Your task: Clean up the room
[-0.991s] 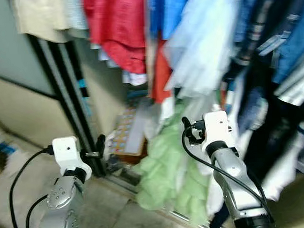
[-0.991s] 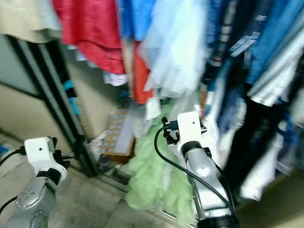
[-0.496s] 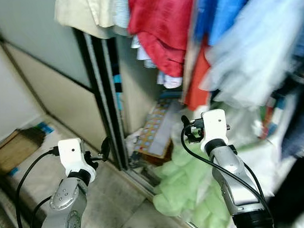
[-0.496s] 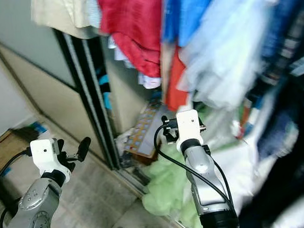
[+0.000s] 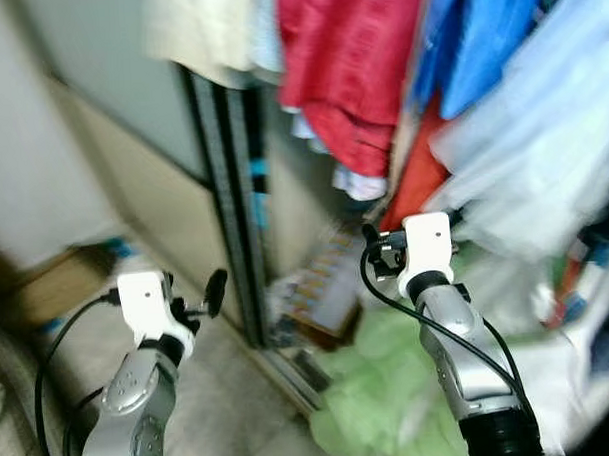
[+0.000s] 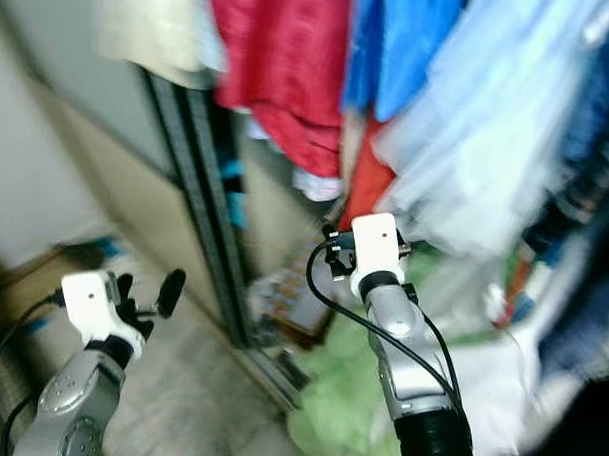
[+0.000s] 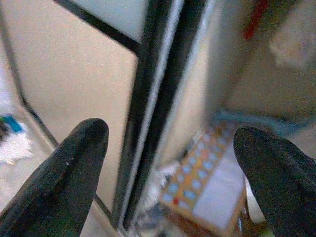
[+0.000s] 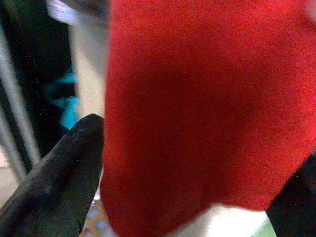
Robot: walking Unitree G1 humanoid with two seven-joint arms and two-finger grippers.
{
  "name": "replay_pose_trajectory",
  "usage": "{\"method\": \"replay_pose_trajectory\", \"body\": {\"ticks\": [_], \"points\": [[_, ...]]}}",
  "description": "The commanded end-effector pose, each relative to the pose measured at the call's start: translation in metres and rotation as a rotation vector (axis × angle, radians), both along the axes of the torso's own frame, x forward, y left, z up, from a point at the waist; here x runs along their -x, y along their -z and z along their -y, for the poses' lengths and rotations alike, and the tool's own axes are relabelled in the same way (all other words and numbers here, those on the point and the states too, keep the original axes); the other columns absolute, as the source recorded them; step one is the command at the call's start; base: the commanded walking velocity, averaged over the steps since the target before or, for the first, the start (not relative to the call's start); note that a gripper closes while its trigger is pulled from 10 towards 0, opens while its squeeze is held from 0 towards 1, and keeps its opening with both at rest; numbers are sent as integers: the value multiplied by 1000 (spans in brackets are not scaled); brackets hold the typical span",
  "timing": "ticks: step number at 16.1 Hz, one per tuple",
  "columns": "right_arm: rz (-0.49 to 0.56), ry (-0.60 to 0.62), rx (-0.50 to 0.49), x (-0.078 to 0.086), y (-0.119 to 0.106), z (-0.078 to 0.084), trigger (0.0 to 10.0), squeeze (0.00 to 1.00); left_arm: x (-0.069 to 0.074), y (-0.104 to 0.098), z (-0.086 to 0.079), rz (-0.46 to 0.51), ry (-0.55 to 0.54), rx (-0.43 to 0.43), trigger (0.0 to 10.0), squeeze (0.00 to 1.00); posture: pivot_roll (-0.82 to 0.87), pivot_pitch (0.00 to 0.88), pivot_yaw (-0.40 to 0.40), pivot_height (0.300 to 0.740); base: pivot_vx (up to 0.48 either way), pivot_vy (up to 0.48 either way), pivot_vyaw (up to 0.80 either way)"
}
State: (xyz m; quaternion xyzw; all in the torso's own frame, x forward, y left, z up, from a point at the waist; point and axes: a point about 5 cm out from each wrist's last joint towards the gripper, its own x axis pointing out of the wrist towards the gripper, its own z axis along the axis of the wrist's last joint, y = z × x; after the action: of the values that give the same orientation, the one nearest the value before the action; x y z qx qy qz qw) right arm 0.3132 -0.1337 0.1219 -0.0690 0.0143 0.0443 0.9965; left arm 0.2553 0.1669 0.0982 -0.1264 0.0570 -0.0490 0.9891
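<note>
I face an open wardrobe with hanging clothes: a red garment (image 5: pixel 349 76), blue tops (image 5: pixel 478 42) and a pale blue garment (image 5: pixel 543 170). A light green heap of cloth (image 5: pixel 390 395) lies at the wardrobe's foot. My left gripper (image 7: pixel 170 143) is raised and open with nothing in it, pointing at the black sliding-door frame (image 7: pixel 158 98) and a flat board with coloured squares (image 7: pixel 207 182). My right gripper (image 8: pixel 197 148) is raised and open close in front of an orange-red garment (image 8: pixel 207 98), not holding it. The pictures are blurred.
The black door frame (image 5: pixel 229 201) stands between a beige panel (image 5: pixel 144 204) and the wardrobe's inside. A brown cardboard box (image 5: pixel 56 287) lies on the floor at the left. Pale floor (image 5: pixel 240 390) runs in front of the door track.
The whole picture has shifted right, so my head has turned left, bringing the wall and cardboard box into view. Both arms are still raised but have swung left.
</note>
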Motion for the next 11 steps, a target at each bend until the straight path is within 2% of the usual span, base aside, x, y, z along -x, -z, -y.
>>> {"method": "replay_pose_trajectory", "body": {"ticks": [1, 4, 5, 6, 7, 10, 11], "points": [[3, -1, -8, 0, -1, 0, 10000, 0, 2, 3, 1, -27, 6, 5, 10000, 0, -24, 14, -32, 740, 0, 0, 800], [5, -10, -10, -1, -1, -1, 10000, 0, 0, -1, 3, 10, 3, 16, 10000, 0, -27, 8, -36, 740, 0, 0, 800], [0, -9, -1, -1, 0, 0, 10000, 0, 0, 1, 3, -14, 0, -13, 10000, 0, -25, 5, -41, 740, 0, 0, 800], [-7, -8, 11, -1, 1, 1, 10000, 0, 1, 3, 5, -26, 34, -91, 10000, 0, -26, 3, -42, 740, 0, 0, 800], [-9, -9, 8, 1, 2, 2, 10000, 0, 3, 4, 6, -35, 24, -91, 10000, 0, -26, 2, -43, 740, 0, 0, 800], [-17, -17, -26, 13, 5, 5, 10000, 0, 7, 3, -6, -5, -39, -86, 10000, 0, -21, 0, -42, 740, 0, 0, 729], [-28, -18, -57, 19, 7, 6, 10000, 0, 10, 2, -11, 2, -52, -121, 10000, 0, -18, 0, -39, 740, 0, 0, 0]]}}
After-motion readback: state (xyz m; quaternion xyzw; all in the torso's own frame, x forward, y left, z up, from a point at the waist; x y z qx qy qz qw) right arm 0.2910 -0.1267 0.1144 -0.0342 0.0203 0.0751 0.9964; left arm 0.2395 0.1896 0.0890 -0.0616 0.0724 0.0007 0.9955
